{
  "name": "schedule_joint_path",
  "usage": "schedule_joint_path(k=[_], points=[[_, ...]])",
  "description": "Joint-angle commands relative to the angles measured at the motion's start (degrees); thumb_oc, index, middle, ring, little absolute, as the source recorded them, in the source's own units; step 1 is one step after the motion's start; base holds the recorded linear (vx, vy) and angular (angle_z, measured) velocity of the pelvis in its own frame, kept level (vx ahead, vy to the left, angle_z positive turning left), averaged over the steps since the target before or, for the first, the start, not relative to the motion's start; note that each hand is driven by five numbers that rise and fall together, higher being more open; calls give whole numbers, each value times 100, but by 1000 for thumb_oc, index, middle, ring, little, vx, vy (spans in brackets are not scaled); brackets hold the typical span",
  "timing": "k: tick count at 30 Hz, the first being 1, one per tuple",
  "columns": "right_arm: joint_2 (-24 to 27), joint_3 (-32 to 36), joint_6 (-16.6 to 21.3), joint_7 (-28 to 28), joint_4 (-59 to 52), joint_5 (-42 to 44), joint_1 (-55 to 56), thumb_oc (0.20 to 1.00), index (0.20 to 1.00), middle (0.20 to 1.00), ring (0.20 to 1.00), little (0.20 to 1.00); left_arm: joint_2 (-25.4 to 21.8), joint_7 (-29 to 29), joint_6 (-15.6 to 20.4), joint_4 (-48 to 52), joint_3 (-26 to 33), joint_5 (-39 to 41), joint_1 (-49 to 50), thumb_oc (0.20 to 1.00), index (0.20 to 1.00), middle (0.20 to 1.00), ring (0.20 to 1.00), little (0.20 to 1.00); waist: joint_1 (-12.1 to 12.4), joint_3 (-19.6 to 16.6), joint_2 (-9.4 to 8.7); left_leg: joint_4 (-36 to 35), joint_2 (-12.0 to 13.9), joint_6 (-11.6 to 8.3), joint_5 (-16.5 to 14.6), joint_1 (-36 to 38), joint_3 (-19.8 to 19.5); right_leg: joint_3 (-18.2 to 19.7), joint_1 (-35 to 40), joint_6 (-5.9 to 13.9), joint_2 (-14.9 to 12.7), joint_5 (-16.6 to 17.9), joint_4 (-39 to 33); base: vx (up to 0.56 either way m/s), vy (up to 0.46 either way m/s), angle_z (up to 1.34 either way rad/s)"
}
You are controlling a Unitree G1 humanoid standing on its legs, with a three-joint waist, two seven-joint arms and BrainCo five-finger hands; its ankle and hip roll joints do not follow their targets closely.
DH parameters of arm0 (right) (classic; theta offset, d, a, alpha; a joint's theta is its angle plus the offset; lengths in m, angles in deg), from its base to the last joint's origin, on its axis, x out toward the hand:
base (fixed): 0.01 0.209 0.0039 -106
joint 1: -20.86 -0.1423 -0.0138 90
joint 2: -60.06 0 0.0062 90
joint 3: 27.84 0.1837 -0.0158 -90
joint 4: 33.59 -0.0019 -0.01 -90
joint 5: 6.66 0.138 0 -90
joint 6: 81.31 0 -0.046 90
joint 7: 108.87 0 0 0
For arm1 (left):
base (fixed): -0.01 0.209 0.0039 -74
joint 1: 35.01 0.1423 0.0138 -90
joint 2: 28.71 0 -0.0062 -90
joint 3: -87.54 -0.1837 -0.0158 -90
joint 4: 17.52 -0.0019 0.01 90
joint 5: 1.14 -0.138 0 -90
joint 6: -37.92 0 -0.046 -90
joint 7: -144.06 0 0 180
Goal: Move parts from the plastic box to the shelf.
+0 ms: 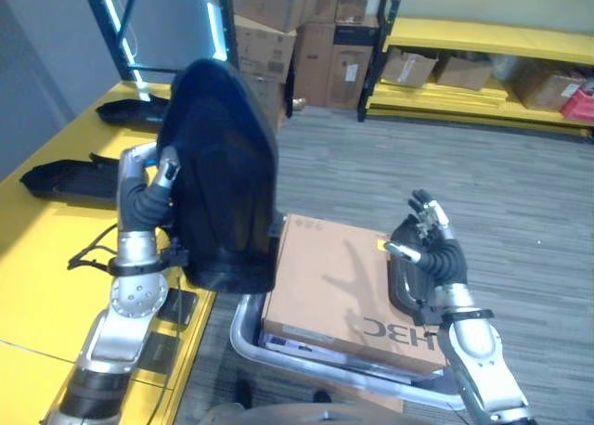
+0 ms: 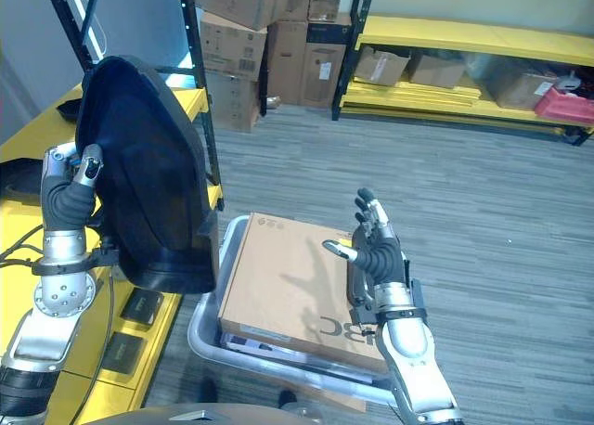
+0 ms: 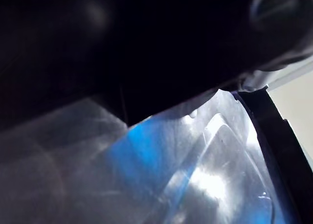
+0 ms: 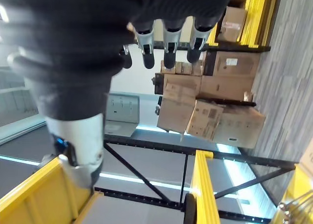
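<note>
The left hand (image 1: 153, 179) has its fingers curled against the side of a large black moulded part (image 1: 223, 174), the thumb lying on the near face – it grips the part's edge and holds it upright, with the part's lower end just above the edge of the yellow shelf (image 1: 37, 258). In the left wrist view the dark surface of the part sits right against the camera, so the fingers themselves cannot be made out there. The right hand (image 2: 376, 244) is raised with its fingers straight and slightly spread, thumb out to the side, holding nothing; it hovers above the far right corner of a flat cardboard box (image 2: 288, 286). That cardboard box lies across the top of the grey plastic box (image 2: 209, 337), whose rounded rim shows under it on the near side. On the shelf beyond the left arm lie two more black parts (image 1: 70, 176) – one nearer, one further back by the blue-lit upright. Across the grey carpet (image 1: 445, 174) stand stacked cardboard cartons (image 1: 316, 35) and a second yellow rack (image 1: 483, 45) with boxes on it.
</note>
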Motion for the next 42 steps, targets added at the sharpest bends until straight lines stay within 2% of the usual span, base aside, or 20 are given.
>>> schedule_joint_path(k=[1, 5, 8, 10, 12, 14, 15, 17, 18, 19, 23, 25, 26, 28, 32, 36, 39, 40, 41, 42], points=[[11, -70, 257, 188, -49, 332, -651, 1000, 1000, 1000, 1000, 1000, -138, -45, 355, 135, 367, 268, -377, 200, 200, 200, 200, 200, 81, -6, -112, 2, 279, -146, -921, 770, -54, -163, 0, 158, -222, -382, 149, 8, -17, 16], [-65, -464, 227, 376, -69, 710, -1130, 1000, 1000, 1000, 1000, 1000, -198, -11, 378, 133, 443, 472, -190, 200, 200, 200, 200, 200, 284, 210, -109, 172, 331, -103, -934, 681, -285, -189, -335, 99, -224, -592, 844, -39, -28, 14], [-130, -842, 206, 500, 21, 1051, -1572, 1000, 1000, 1000, 1000, 1000, -298, -34, 435, 216, 556, 566, -119, 200, 200, 200, 200, 200, 637, 553, -112, 604, 357, -121, -992, 318, -517, -345, -552, 18, -167, -823, 1193, -149, -100, 24], [-189, -1148, 226, 494, 208, 1087, -2010, 1000, 1000, 1000, 1000, 1000, -349, -141, 488, 333, 718, 578, -30, 200, 200, 200, 200, 200, 939, 688, -91, 518, 412, -247, -698, 22, -847, -700, -630, -75, -96, -938, 1143, -172, -202, 42], [-257, -1218, 300, 372, 334, 1060, -2342, 1000, 1000, 1000, 1000, 1000, -303, -205, 544, 435, 751, 733, -67, 200, 200, 200, 200, 200, 1161, 701, -39, 239, 434, -536, -114, -430, -1287, -1310, -767, -120, -81, -954, 1002, -209, -170, 116], [-193, -1145, 351, 210, 390, 847, -2506, 1000, 1000, 1000, 1000, 1000, -189, -323, 621, 453, 632, 753, -232, 200, 200, 200, 200, 200, 1135, 582, -4, 34, 570, -699, 168, -818, -623, -2075, -774, -78, -269, -1076, 847, -186, -69, 191], [-170, -1160, 383, 86, 463, 638, -2599, 1000, 1000, 1000, 1000, 1000, -174, -347, 639, 490, 544, 717, -295, 200, 200, 200, 200, 200, 1062, 502, -40, 2, 753, -700, 212, -999, 76, -2456, -697, -5, -380, -1020, 683, -18, -76, 283], [-145, -1167, 420, -60, 476, 423, -2665, 1000, 1000, 1000, 1000, 1000, -199, -380, 650, 531, 412, 639, -365, 200, 200, 200, 200, 200, 927, 457, -106, 39, 1174, -770, 195, -1058, 1152, -2831, -464, 89, -514, -952, 436, 22, -71, 265], [-147, -1170, 422, -69, 477, 414, -2669, 1000, 1000, 1000, 1000, 1000, -198, -391, 646, 533, 408, 627, -367, 200, 200, 200, 200, 200, 927, 467, -107, 37, 1172, -772, 195, -1047, 1157, -2836, -439, 93, -507, -932, 401, -90, -49, 223], [-148, -1215, 436, -60, 419, 484, -2635, 1000, 1000, 1000, 1000, 1000, -269, -364, 661, 619, 364, 621, -308, 200, 200, 200, 200, 200, 961, 492, -82, 229, 1302, -792, 228, -848, 1430, -3060, -287, 29, -514, -799, 231, -86, -55, 199], [-206, -1379, 443, 140, 458, 788, -2470, 1000, 1000, 1000, 1000, 1000, -394, -346, 784, 755, 539, 638, 23, 200, 200, 200, 200, 200, 1052, 474, -92, 1111, 1119, -784, -633, -288, 1269, -3419, -258, -145, -616, -637, 213, -104, 21, 92], [-227, -1392, 448, 172, 438, 833, -2454, 1000, 1000, 1000, 1000, 1000, -408, -326, 793, 771, 557, 674, 57, 200, 200, 200, 200, 200, 1031, 436, -83, 1170, 1084, -785, -786, -123, 1260, -3572, -233, -150, -662, -611, 215, -28, 148, 100], [-210, -1371, 422, 221, 353, 846, -2412, 1000, 1000, 1000, 1000, 1000, -429, -316, 790, 747, 550, 712, 73, 200, 200, 200, 200, 200, 944, 324, -39, 1008, 1099, -818, -809, 173, 1299, -3852, -200, -110, -769, -490, 217, -18, 317, 166], [-222, -1333, 357, 268, 307, 827, -2365, 1000, 1000, 1000, 1000, 1000, -458, -260, 743, 704, 573, 718, 127, 200, 200, 200, 200, 200, 939, 204, 79, 465, 1224, -886, -626, 324, 1215, -4000, -182, -17, -874, -356, 263, -3, 416, 133], [-255, -1359, 282, 307, 327, 761, -2337, 1000, 1000, 1000, 1000, 1000, -506, -102, 723, 721, 589, 743, 256, 200, 200, 200, 200, 200, 919, 149, 143, 177, 1108, -745, -869, 469, 1104, -3919, -179, 152, -1086, -171, 363, 27, 354, 34], [-390, -1309, 153, 326, 237, 566, -2277, 1000, 1000, 1000, 1000, 1000, -635, 30, 606, 596, 651, 742, 159, 200, 200, 200, 200, 200, 881, 159, 24, 367, 626, -434, -1234, 450, 1131, -3751, -225, 552, -1606, 375, 371, 53, 407, 6], [-482, -1308, 130, 373, 194, 475, -2157, 1000, 1000, 1000, 1000, 1000, -674, 52, 559, 490, 651, 664, -5, 200, 200, 200, 200, 200, 812, 150, -20, 401, 407, -322, -1366, 434, 1168, -3582, -264, 663, -1718, 474, 274, 17, 281, -14], [-538, -1238, 116, 383, 172, 441, -2087, 1000, 1000, 1000, 1000, 1000, -720, -54, 555, 280, 598, 593, -313, 200, 200, 200, 200, 200, 636, 211, -41, 506, 278, -206, -1449, 388, 1097, -2899, -489, 711, -1679, 493, 365, -50, 261, -8], [-491, -1076, 125, 422, 104, 427, -1921, 1000, 1000, 1000, 1000, 1000, -742, -91, 522, 73, 525, 495, -586, 200, 200, 200, 200, 200, 365, 300, -44, 480, 155, -105, -1332, 345, 973, -1958, -726, 588, -1403, 298, 551, -33, 309, -1], [-475, -1042, 106, 418, 57, 427, -1857, 1000, 1000, 1000, 1000, 1000, -715, -83, 501, -43, 420, 509, -717, 200, 200, 200, 200, 200, 289, 302, -30, 440, 110, -65, -1298, 345, 899, -1478, -812, 602, -1219, 117, 601, -25, 205, 63]])
